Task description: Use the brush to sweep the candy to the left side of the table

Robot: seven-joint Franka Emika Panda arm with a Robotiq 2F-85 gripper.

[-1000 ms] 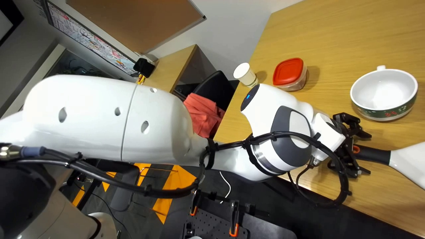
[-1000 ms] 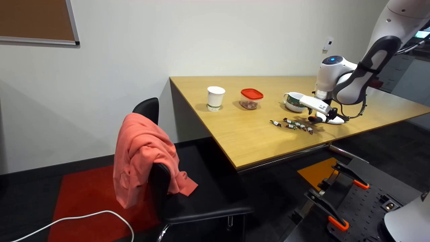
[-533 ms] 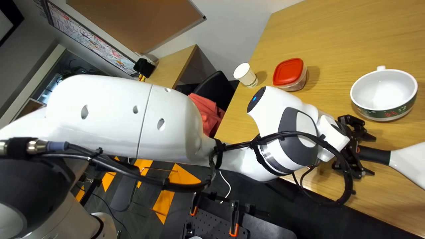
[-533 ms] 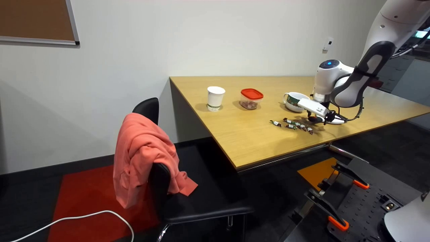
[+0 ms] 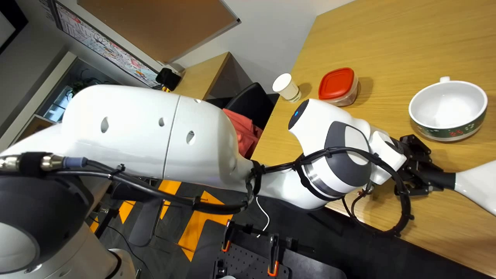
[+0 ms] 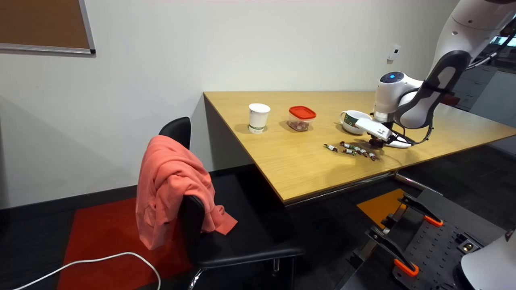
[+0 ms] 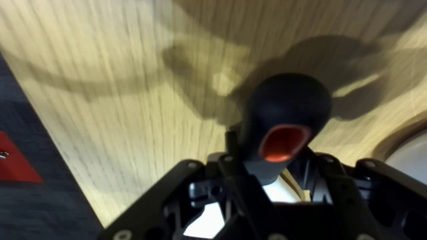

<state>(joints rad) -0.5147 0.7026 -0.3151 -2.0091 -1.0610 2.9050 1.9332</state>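
Note:
The brush lies on the wooden table (image 5: 391, 46), its white head (image 5: 478, 188) running out of an exterior view on the right. My gripper (image 5: 438, 179) is shut on its black handle (image 5: 448, 180), one finger on each side. In the wrist view the handle's red end (image 7: 285, 143) shows between the fingers, which press close against it. An exterior view shows the candy (image 6: 355, 150), several small wrapped pieces in a loose cluster on the table, just left of the gripper and brush (image 6: 400, 143). The arm covers part of the brush there.
A white bowl with a green patterned band (image 5: 447, 112) stands close beside the gripper. Farther off are a red-lidded container (image 6: 301, 119) and a paper cup (image 6: 258, 119). A chair with a coral garment (image 6: 173, 181) is by the table's end. The table edge (image 7: 56, 150) shows in the wrist view.
The jaws, wide apart around the handle before, have come together on it. The arm shifted slightly along the handle, toward the brush head. Brush head and candy look almost unmoved.

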